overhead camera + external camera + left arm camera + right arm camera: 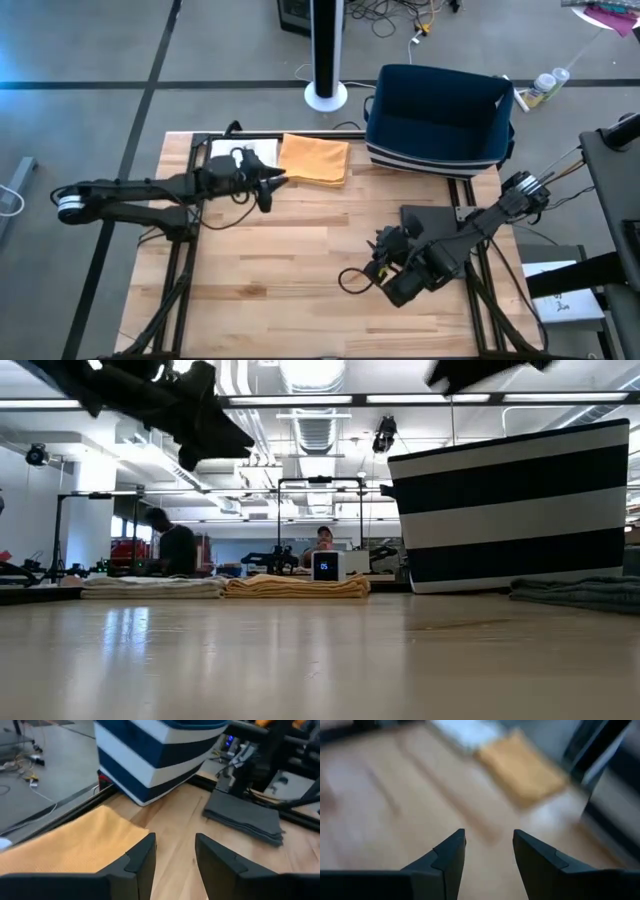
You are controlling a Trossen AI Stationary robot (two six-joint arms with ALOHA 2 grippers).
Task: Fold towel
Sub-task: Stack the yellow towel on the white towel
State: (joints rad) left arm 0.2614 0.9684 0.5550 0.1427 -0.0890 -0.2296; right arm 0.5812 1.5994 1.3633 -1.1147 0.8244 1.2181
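A folded orange towel (316,159) lies flat near the table's far edge, and a folded white towel (247,151) lies just left of it. In the low view, the orange towel (297,587) and the white one (150,587) sit side by side. A folded dark grey towel (245,816) lies on the table in front of the striped basket. My left gripper (272,188) hovers open just near and left of the orange towel (75,847), above the table. My right gripper (378,262) is open over the table's middle right and points toward the orange towel (525,767).
A navy and white striped basket (440,120) stands at the far right of the table, right of the orange towel. Black frame rails (185,250) run along the table's sides. Bare wood lies in the near left and middle. People show in the room beyond (322,540).
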